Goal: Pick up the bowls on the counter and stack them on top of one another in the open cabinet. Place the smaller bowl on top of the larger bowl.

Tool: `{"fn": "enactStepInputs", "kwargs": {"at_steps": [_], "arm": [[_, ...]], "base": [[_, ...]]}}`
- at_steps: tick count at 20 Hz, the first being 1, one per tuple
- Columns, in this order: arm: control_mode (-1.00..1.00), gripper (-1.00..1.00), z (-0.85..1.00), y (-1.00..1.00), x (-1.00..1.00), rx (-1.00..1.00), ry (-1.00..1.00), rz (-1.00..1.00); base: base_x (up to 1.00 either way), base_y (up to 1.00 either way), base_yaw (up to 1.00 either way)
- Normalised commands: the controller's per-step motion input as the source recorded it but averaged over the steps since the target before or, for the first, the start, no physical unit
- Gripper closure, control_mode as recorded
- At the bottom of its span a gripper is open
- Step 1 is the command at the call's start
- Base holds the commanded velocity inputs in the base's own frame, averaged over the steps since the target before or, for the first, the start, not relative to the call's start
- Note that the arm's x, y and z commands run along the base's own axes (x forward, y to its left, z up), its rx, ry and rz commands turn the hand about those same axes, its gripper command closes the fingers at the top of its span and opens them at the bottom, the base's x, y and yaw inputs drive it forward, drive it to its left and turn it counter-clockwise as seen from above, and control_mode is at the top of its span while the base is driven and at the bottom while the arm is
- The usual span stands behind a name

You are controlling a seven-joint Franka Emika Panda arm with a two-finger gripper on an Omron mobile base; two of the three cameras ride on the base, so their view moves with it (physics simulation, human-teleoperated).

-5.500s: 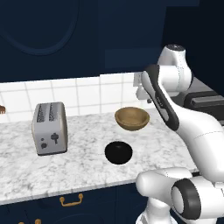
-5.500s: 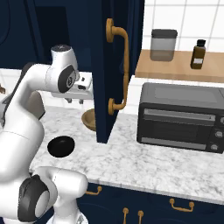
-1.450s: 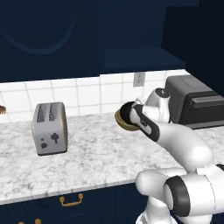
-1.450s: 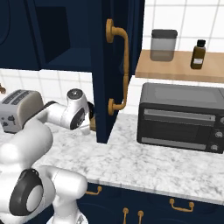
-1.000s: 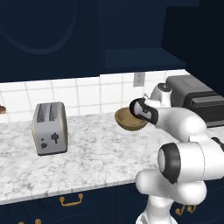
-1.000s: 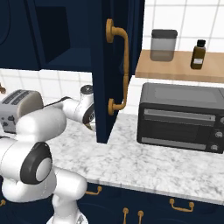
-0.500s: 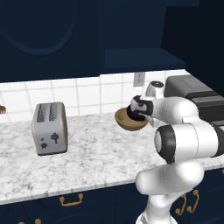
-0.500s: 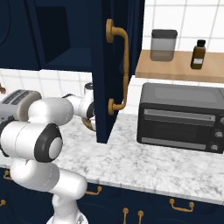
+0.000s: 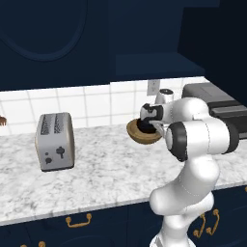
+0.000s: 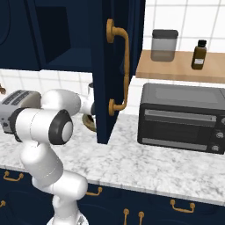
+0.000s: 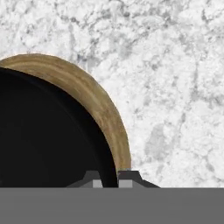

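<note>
**Black bowl is held over wooden bowl — on counter**

Gripper [image 11: 110,178] is clamped on the rim of the smaller bowl [image 9: 144,126], fingertips [image 11: 127,177] straddling its edge. That bowl is held over the larger bowl [image 9: 143,133], which rests on the counter [image 9: 106,169] right of the toaster [image 9: 55,141]. The open cabinet [image 10: 66,61] is above — shelf board bare.

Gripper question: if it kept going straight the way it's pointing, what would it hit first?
Probably the black bowl, whose rim sits between the gripper's fingertips. That bowl is held over the wooden bowl, with the counter beneath. Depth is hard to judge.
</note>
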Motion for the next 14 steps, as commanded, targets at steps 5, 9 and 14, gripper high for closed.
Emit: {"fn": "enactStepInputs", "kwargs": {"at_steps": [5,9,14], "arm": [[-1.0,1.0,-0.26,0.09,0.26,0.0,0.06,0.0],[-1.0,1.0,-0.05,0.02,0.52,0.0,0.01,0.0],[-1.0,-1.0,-0.01,-0.01,0.34,0.0,0.01,0.0]], "base": [[0.0,0.0,0.0],[0.0,0.0,0.0],[0.0,0.0,0.0]]}}
